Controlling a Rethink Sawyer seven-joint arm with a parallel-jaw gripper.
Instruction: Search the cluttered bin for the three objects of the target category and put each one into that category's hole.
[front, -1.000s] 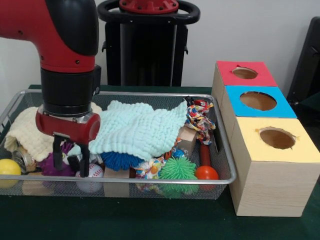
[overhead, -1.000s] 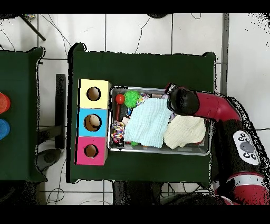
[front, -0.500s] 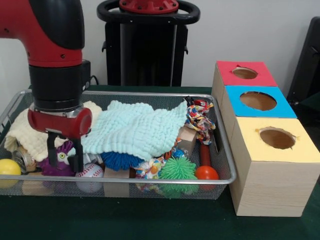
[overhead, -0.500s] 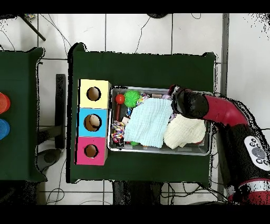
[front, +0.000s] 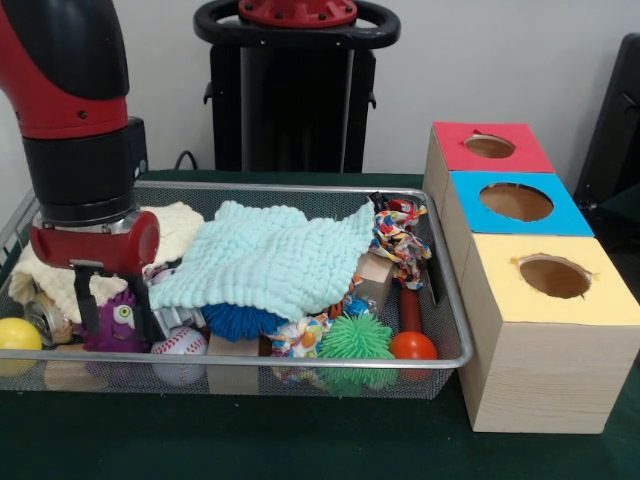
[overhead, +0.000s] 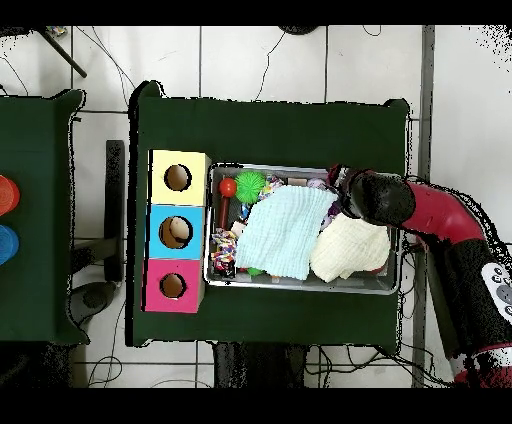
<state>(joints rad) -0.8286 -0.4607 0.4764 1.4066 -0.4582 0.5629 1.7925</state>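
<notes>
where cloth (front: 268, 258) blankets toys (front: 352, 338)

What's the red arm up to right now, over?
Gripper open, straddling purple toy. Wire bin still cluttered. Mint cloth covers the middle.

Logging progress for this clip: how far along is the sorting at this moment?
Nothing looks sorted yet: the wire bin is full of toys and cloths, though the holes of the red, blue and yellow boxes do not show their insides clearly. In hand: the gripper is down in the bin, straddling a purple toy; whether it grips is unclear. All three placements appear left.
</notes>
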